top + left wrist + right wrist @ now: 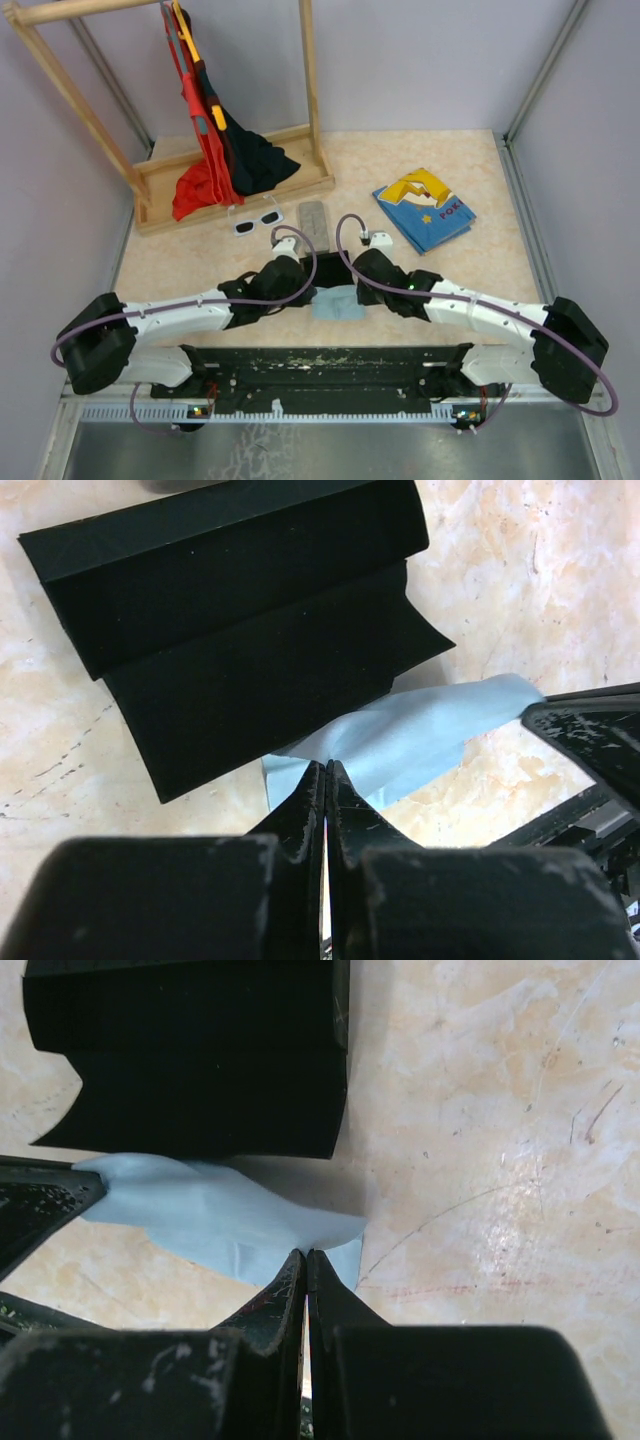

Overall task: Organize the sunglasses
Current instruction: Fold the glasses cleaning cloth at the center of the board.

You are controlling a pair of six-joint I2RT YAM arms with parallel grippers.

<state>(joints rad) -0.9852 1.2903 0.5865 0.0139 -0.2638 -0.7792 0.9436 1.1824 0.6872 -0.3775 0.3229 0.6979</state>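
left hand [325, 778]: clenched tight, fingertips pinching one corner of the thin light-blue cloth [420, 735]

right hand [305, 1260]: same deal, fingers pressed together on the opposite corner of that cloth

cloth: strung between the two hands, about the middle of the beige marbled surface [450, 280] and closer to its near edge. It throws a soft shadow underneath.

black case: a matte black oblong case [250, 630] lies flapped open just beyond the cloth, on the far side of it. Honestly can't tell if the two are touching.

sunglasses: the small pair of sunglasses with a thick white plastic frame and dark lenses [256, 220] sits on the surface toward the far-left corner, just in front of the rack's base. It's well apart from both hands and nobody's holding it. Too small to say whether the temples are folded.

grey case: a grey oblong case [314, 225] lies just right of the white pair, long side pointing at the far edge.

rack: a wooden clothes rack [240, 185] stands in the far-left corner, with a red garment [200, 150] and a black garment [255, 155] hanging off it.

book: a blue-and-yellow book [424, 210] lies flat toward the far-right corner, away from everything else.
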